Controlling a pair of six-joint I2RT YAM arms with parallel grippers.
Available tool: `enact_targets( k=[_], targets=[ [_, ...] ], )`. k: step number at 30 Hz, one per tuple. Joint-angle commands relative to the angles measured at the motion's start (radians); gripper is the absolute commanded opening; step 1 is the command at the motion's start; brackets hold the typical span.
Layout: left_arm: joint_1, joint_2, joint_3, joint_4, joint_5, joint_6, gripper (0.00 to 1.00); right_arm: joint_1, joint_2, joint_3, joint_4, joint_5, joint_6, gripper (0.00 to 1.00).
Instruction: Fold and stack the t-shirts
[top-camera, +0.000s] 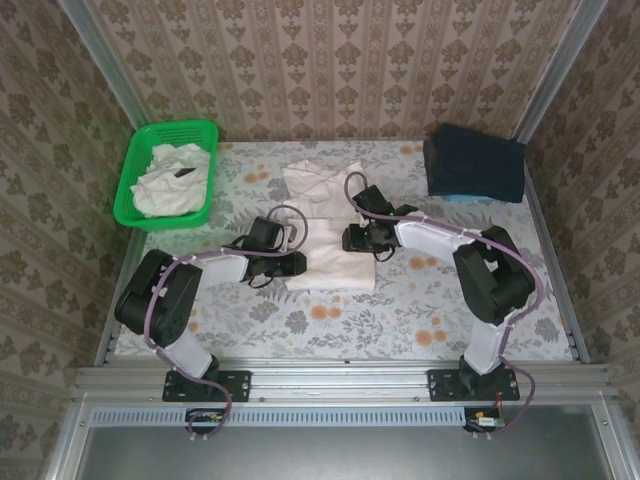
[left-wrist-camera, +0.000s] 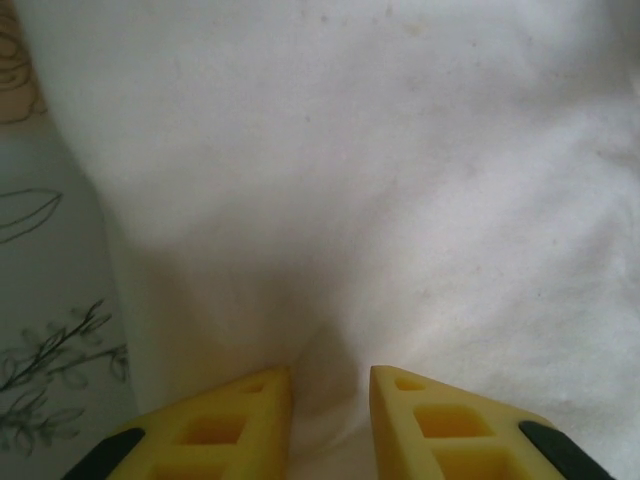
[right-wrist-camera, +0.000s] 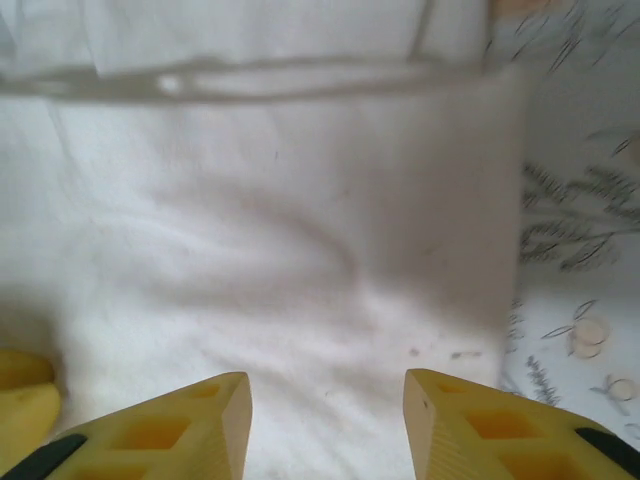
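Top external view puts the half-folded t-shirt to the right of the green basket and nearer the arms, with more t-shirts heaped inside the basket. The left gripper is at the shirt edge facing the basket. Its jaws stand narrowly apart with a pucker of cloth between them, and I cannot tell whether that is a real hold. The right gripper, on the side away from the basket, hangs with its jaws apart over flat cloth, holding nothing. I'd worry that the pinch catches only the top layer. If so, a pull toward the basket would peel the fold open or drag the whole shirt, since nothing pins the other side.
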Motion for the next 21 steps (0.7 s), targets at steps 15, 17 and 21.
enact_targets(
  k=[15, 17, 21],
  targets=[
    [-0.152, -0.242, -0.178, -0.140, -0.171, -0.057, 0.31, -0.066, 0.310, 0.307, -0.076, 0.014, -0.031, 0.36],
    [-0.159, -0.284, -0.234, -0.124, -0.172, -0.071, 0.30, -0.068, 0.295, 0.313, -0.088, 0.019, -0.037, 0.37],
    [-0.159, -0.335, -0.286, -0.117, -0.194, -0.078, 0.30, -0.067, 0.239, 0.307, -0.113, 0.017, -0.047, 0.38]
  ],
)
